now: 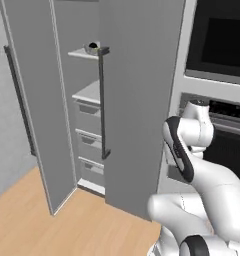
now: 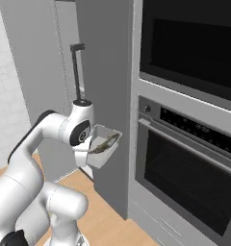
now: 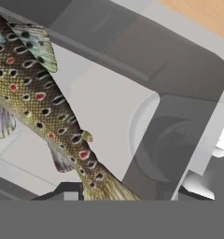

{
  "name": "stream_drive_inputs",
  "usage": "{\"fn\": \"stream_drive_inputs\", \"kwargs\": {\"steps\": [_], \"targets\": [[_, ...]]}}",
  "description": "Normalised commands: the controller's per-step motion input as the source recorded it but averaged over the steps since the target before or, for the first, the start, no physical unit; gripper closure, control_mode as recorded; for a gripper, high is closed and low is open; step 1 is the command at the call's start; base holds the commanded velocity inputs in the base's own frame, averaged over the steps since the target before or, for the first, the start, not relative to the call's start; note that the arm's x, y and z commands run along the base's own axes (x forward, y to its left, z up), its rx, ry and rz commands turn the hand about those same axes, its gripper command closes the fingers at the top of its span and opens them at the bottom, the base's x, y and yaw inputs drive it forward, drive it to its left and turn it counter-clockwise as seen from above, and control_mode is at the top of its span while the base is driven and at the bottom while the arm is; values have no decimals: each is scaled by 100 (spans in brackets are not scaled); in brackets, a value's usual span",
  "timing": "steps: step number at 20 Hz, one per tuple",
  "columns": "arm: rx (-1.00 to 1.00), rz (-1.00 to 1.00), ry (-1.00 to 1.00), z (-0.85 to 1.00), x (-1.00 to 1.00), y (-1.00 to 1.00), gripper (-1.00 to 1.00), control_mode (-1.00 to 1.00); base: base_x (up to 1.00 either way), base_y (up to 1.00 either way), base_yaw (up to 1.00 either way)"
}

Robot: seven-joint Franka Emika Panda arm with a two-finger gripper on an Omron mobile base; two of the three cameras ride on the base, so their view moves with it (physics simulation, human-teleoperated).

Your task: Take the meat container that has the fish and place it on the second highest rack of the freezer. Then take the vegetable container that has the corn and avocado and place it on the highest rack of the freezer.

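From the left base view, you see the freezer [image 1: 117,100] standing open, its left door swung wide. On its highest rack [image 1: 82,53] already sits the vegetable container [image 1: 93,48], a small grey tub with a dark piece and a hint of yellow in it; at this size you cannot separate the corn from the avocado with any certainty. So the vegetable half of the job looks done. The board below it, above the stacked drawers, carries nothing you can make out, so the fish half looks unfinished. The arm rises at the lower right with its hand turned away in front of the freezer's right door.

From the right base view, you find the meat container [image 2: 103,146], a light-grey rectangular tray, carried at the end of the arm, just in front of the freezer's right door and well below the shelves. The fish [image 2: 104,142] lies slantwise inside it, slender and olive-tan. The gripper [image 2: 92,144] sits at the tray's near wall and seems clamped on it, though the fingers themselves are hidden. You still have to raise the tray, bring it round the door and set it on the second highest rack.

From the hand view, you look straight into the tray: pale floor, thick grey rim, and the speckled fish [image 3: 44,102] with red and black spots running diagonally across it.
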Motion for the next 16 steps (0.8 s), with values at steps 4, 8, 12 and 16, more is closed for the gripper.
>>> {"fn": "stream_drive_inputs", "kwargs": {"steps": [4, 8, 12, 16], "targets": [[0, 0, 0, 0, 0, 0, 100, 100, 40, 100, 22], [0, 0, 0, 0, 0, 0, 100, 100, 86, 100, 4], [0, 0, 0, 0, 0, 0, 100, 100, 71, 100, -3], [0, 0, 0, 0, 0, 0, 100, 100, 40, 83, -40]]}}
